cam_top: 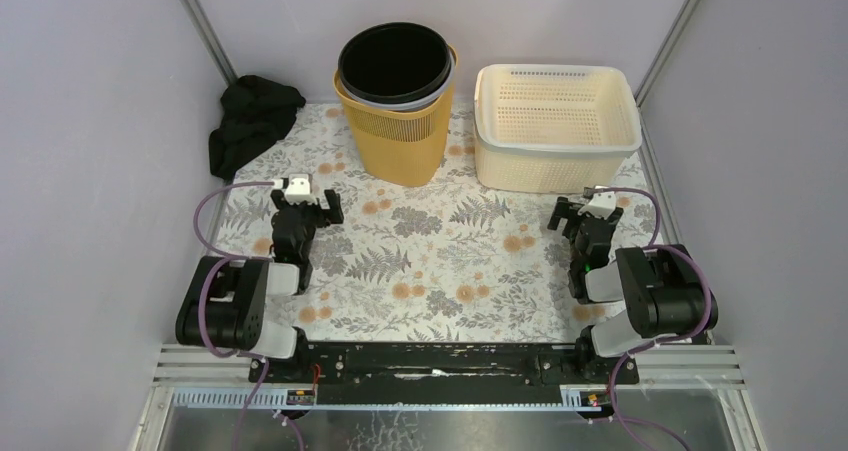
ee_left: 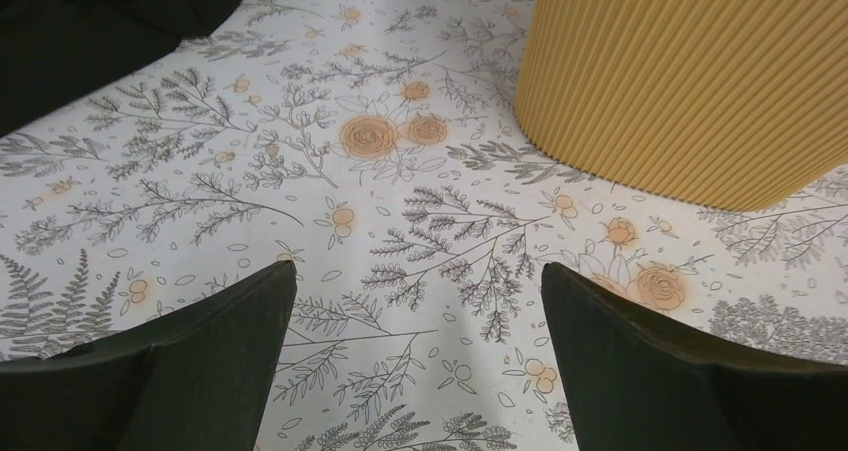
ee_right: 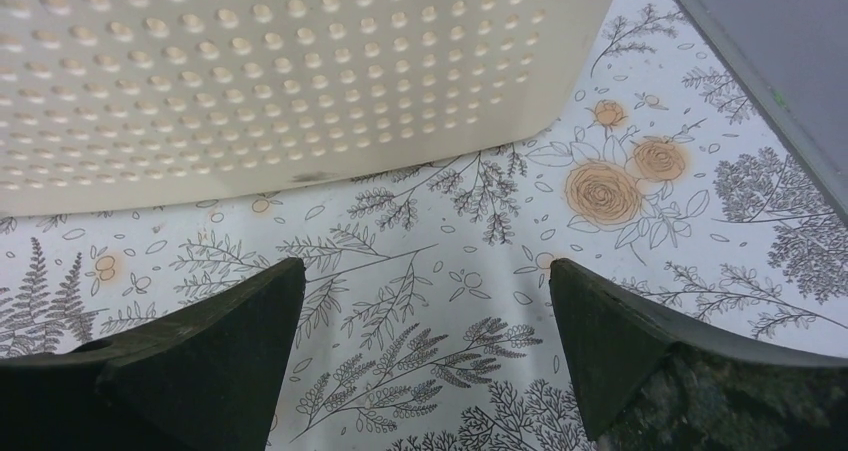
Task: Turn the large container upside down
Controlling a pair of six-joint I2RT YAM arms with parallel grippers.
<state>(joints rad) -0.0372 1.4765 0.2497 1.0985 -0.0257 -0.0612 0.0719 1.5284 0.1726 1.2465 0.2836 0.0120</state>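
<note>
Cream perforated plastic, rectangular, mouth upward: the cream basket (cam_top: 540, 166), which I take to be the large container. It stands at the far right of the floral table (cam_top: 450, 261) and is not yet turned. The wording leaves some doubt, since a yellow bin (cam_top: 395, 141) stands just beside it on the left with a black bin (cam_top: 347, 71) nested inside. That one is taller but narrower.

Item, right gripper (cam_top: 585, 209): fingers spread wide, nothing between them, just short of the basket's near wall, low by the table.

Item, left gripper (cam_top: 308, 199): fingers likewise wide and empty, near the yellow bin's base, well apart from the basket.

Handling note: the step in hand reads as the approach. The basket's body is far too broad for either pair of jaws, so I judge that only the rim lip can be pinched. I would take the near rim with the right gripper. I would bring the left across to the rim at the basket's left end, then lift clear of the table before rolling, so the rim does not drag on the table.

Clearance: the side wall (ee_right: 770, 51) runs close along the basket's right end. The back wall is close behind it, and the yellow bin crowds its left. Open room lies toward me, over the middle of the table, so I would roll it that way. A black cloth (cam_top: 250, 121) lies in the far left corner, out of the path.
</note>
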